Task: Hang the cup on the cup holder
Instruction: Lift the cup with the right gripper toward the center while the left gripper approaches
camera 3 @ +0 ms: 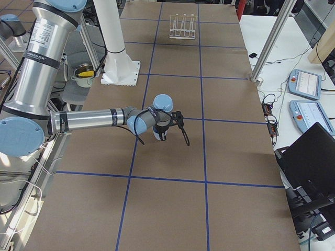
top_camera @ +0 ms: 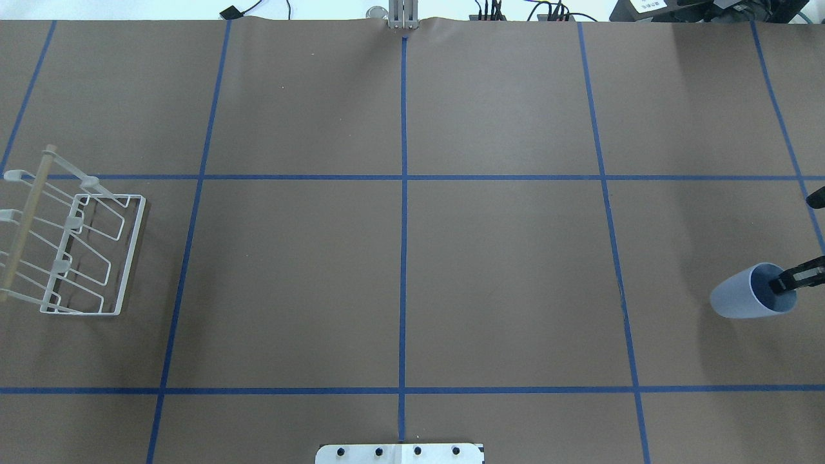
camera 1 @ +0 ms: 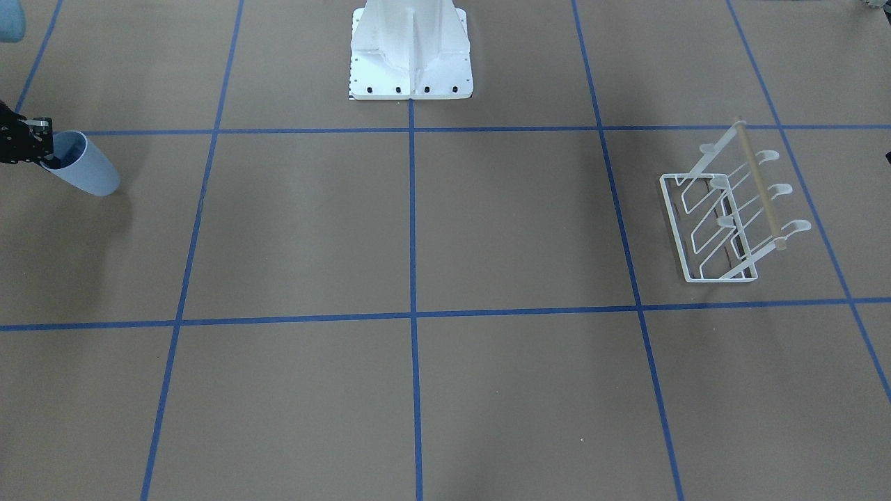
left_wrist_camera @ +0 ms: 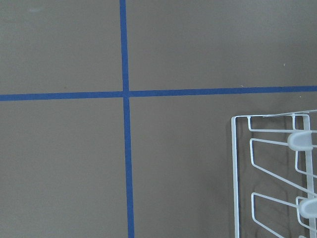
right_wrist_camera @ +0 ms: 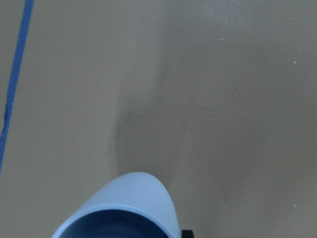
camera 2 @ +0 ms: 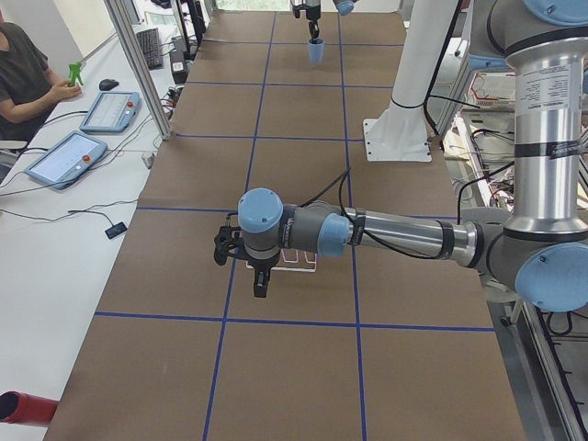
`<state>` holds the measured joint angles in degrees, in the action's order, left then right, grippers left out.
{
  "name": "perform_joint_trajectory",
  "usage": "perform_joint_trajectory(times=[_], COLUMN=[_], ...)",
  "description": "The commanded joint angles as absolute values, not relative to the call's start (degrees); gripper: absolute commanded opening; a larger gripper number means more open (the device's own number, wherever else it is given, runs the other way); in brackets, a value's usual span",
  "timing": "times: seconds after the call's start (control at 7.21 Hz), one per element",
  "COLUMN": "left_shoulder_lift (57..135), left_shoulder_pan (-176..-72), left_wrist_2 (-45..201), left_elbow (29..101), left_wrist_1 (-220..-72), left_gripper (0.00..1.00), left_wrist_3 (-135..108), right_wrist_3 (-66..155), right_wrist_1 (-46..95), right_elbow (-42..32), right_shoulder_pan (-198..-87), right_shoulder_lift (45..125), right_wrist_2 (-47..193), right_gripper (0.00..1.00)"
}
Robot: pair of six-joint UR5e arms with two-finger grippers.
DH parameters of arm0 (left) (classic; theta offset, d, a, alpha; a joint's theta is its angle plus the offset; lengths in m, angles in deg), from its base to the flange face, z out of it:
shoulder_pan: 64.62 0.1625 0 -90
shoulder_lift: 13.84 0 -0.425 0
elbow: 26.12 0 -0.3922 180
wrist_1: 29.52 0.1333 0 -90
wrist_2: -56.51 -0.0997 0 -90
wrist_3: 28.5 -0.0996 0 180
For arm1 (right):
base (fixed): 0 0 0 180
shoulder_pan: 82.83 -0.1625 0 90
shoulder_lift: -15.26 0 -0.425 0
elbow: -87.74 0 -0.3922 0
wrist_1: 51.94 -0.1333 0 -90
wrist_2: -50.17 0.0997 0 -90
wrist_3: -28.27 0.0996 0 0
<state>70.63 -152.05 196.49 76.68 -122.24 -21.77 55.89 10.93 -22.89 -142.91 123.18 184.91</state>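
The pale blue cup [camera 1: 87, 170] is tilted, its rim toward my right gripper [camera 1: 43, 149], which is shut on the rim with one finger inside. The cup's shadow falls on the table beneath it. Both also show in the overhead view, the cup [top_camera: 747, 293] and the gripper [top_camera: 789, 283], at the far right. The right wrist view shows the cup's rim [right_wrist_camera: 124, 208]. The white wire cup holder [camera 1: 717, 182] with its tan wooden bar [camera 1: 760, 182] stands empty at the table's other end [top_camera: 131, 256]. My left gripper [camera 2: 258, 276] hovers by the holder; I cannot tell whether it is open. The left wrist view shows the holder's corner [left_wrist_camera: 301, 140].
A white post [camera 1: 411, 49] stands at the table's middle edge. Blue tape lines [top_camera: 403, 258] divide the brown table into squares. A side table with tablets [camera 2: 69, 156] and a seated person [camera 2: 23, 73] is beside the table.
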Motion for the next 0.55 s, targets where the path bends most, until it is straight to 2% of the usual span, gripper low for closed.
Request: perform_joint_trajectory(times=[0.0,0.42], left_shoulder_lift=[71.15,74.13], left_shoulder_pan=[-151.99,-150.33], left_wrist_2=[196.69,205.72], left_elbow=[77.23,77.15], left_wrist_1=[-122.33,-131.51], left_gripper=[0.98,0.98], left_wrist_3=[-21.47,-13.19], right_wrist_3=[56.74,68.19], right_wrist_1=[10.72,10.37], right_elbow=[-23.71,-23.79], right_shoulder_pan=[-146.80,-148.31], right_shoulder_lift=[122.06,114.78], right_wrist_2=[191.37,192.90], right_gripper=[0.00,0.00])
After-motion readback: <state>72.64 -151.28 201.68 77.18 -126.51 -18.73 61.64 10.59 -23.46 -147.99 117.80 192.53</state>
